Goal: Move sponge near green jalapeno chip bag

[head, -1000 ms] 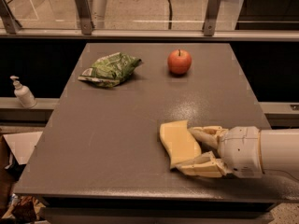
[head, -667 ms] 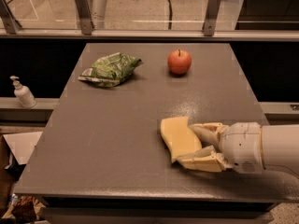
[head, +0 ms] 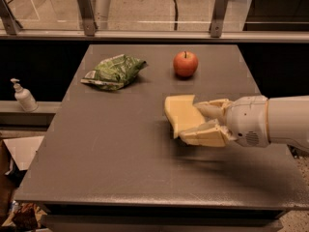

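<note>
Your gripper [head: 193, 122] sat over the grey table [head: 120, 153], right of centre, its two fingers clamped on the pale yellow sponge [head: 179, 111]. The green bag [head: 113, 71] lay well apart from the sponge, toward the far left. A red apple [head: 185, 64] stood beyond the sponge, right of the bag.

We see a grey table [head: 120, 149] against a glass partition [head: 145, 34] with metal posts [head: 87, 11], tan floor [head: 140, 4] beyond. Soap bottle [head: 23, 95] on a ledge at left; gripper [head: 190, 122] over the table's right half.
</note>
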